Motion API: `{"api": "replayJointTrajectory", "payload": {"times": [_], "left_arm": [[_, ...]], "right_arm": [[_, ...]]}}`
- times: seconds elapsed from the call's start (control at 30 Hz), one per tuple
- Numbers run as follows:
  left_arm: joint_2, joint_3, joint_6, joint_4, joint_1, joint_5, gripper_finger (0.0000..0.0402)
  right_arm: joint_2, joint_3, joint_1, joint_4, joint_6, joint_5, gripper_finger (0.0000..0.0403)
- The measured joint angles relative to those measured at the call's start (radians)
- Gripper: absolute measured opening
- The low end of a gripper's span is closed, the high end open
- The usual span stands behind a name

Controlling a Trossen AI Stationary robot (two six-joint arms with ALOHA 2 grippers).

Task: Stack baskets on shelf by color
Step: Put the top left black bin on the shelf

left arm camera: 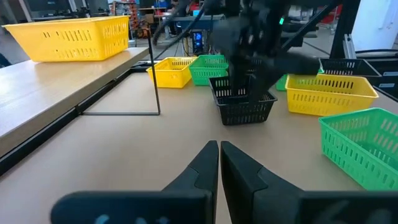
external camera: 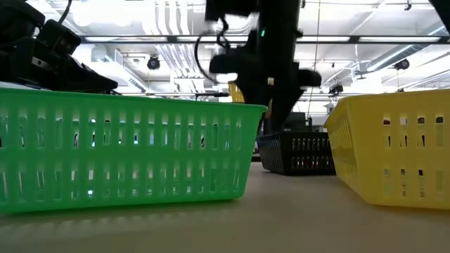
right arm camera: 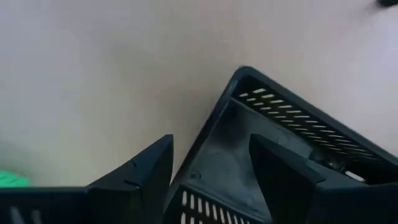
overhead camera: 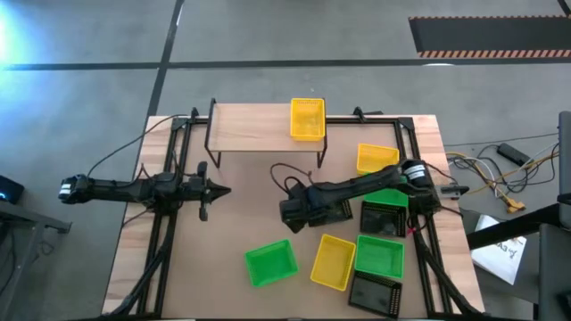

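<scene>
Seen from above, a wooden table carries a low light-wood shelf along its far edge, with one yellow basket sitting on the shelf's right end.

At the left, the left arm reaches in level over the table, well apart from every basket; the left gripper has its two dark fingers pressed together and holds nothing.

In the middle of the table, just in front of the shelf, the right arm stretches in from the right side. The right gripper is partly open, its fingers set on either side of the wall of a black basket, one finger outside and one inside. This black basket rests on the table.

Near the front edge lies a green basket, and just to its right a second yellow basket.

Further right, a third yellow basket lies near the shelf's right leg, with a second green basket partly hidden under the arm. Below them are a second black basket, a third green basket and a third black basket at the front
</scene>
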Motion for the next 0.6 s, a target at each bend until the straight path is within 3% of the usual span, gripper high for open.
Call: {"api": "replayJointTrajectory", "payload": {"times": [0.2, 0.37, 0.5, 0.6], "left_arm": [[0.002, 0.000, 0.000, 0.000, 0.000, 0.000, 0.0002], [0.002, 0.000, 0.000, 0.000, 0.000, 0.000, 0.0002], [0.001, 0.000, 0.000, 0.000, 0.000, 0.000, 0.0002], [0.001, 0.000, 0.000, 0.000, 0.000, 0.000, 0.0002]], "right_arm": [[0.064, 0.000, 0.002, -0.003, -0.044, -0.075, 0.0174], [0.073, 0.000, 0.020, 0.003, -0.125, -0.069, 0.0097], [0.056, 0.015, 0.054, 0.032, -0.280, -0.074, 0.0023], [0.046, 0.079, 0.085, 0.047, -0.474, -0.073, 0.0014]]}}
